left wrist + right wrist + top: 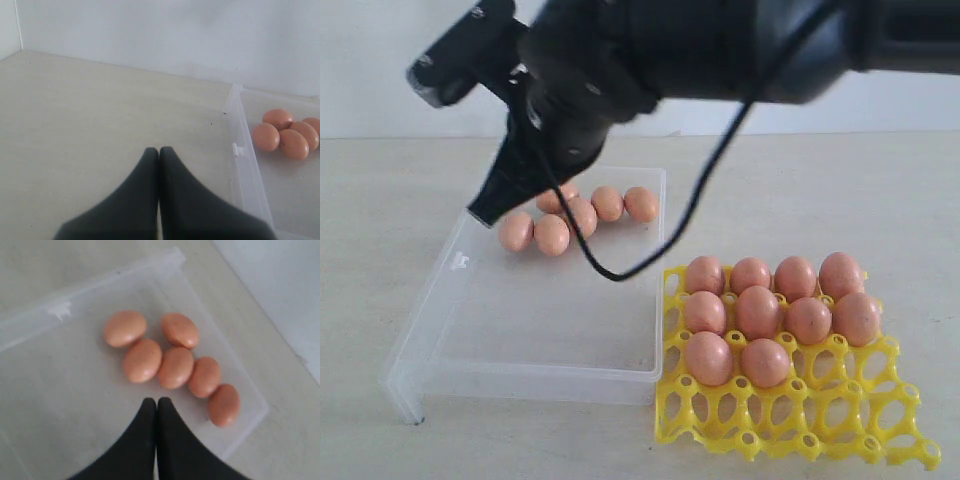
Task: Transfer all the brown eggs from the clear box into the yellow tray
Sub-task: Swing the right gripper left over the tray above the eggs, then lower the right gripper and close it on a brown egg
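A pale beige desk (pixel 840 190) with a matte top carries two things directly: the clear box (pixel 535 330) on the left of the exterior view, and the yellow tray (pixel 820 415) just beside the box's right wall.

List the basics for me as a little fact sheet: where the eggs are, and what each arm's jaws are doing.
In clear box: six brown eggs, clustered near one end
In yellow tray: ten brown eggs, six cups empty
Left jaws: shut, empty, over bare table beside the box
Right jaws: shut, empty, above the box by the egg cluster
Task status: unfinished
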{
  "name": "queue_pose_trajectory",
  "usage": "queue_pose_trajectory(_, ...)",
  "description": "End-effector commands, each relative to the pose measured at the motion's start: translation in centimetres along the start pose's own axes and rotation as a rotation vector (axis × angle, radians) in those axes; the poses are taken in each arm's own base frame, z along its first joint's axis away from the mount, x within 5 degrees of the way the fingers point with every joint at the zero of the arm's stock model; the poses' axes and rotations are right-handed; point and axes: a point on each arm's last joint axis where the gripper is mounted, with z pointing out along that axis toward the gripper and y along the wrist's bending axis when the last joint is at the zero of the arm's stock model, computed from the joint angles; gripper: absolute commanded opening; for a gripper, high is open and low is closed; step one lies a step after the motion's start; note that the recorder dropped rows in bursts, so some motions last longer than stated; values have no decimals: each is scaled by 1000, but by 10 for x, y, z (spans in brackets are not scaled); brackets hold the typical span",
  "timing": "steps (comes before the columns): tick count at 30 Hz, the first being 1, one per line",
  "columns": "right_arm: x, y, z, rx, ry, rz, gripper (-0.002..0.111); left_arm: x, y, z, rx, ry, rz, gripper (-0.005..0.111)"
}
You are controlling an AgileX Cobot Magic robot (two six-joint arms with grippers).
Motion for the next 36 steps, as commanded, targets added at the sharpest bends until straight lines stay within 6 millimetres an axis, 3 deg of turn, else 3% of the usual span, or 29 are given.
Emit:
queue_pose_trajectory(1,-28,-1,21,-51,51,22,3,0,0,0,4,5,-14,-4)
queue_pose_trajectory(5,-36,-15,45,-146,122,246,24,0,0,0,4,5,-14,-4)
queue_pose_trajectory(9,-26,-34,74,-219,183,389,51,0,0,0,4,5,-14,-4)
queue_pose_trajectory(11,-17,-43,86,-204,211,428,59,0,0,0,4,5,-14,-4)
queue_pose_trajectory(23,-7,-42,104,-210,250,471,59,0,0,0,4,5,-14,-4)
queue_pose_trajectory(36,7,-30,159,-170,160,484,59,0,0,0,4,5,-14,-4)
